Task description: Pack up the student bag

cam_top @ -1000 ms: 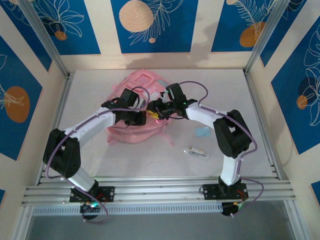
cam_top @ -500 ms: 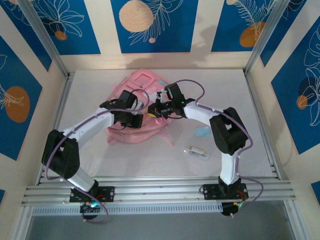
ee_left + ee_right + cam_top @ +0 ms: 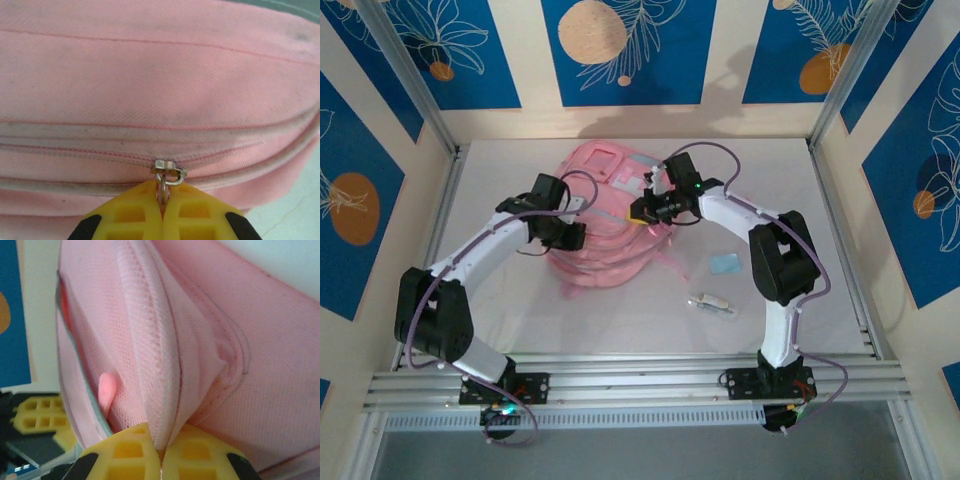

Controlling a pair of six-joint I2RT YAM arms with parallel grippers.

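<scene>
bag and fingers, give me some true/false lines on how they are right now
1. The left fingers are shut on the zip pull of the bag. True.
2. The right fingers are open and clear of the bag. False: they are shut on a fold of its pink fabric.
3. A pale blue item lies on the table to the right of the bag. True.
4. The bag is blue. False: it is pink.
</scene>
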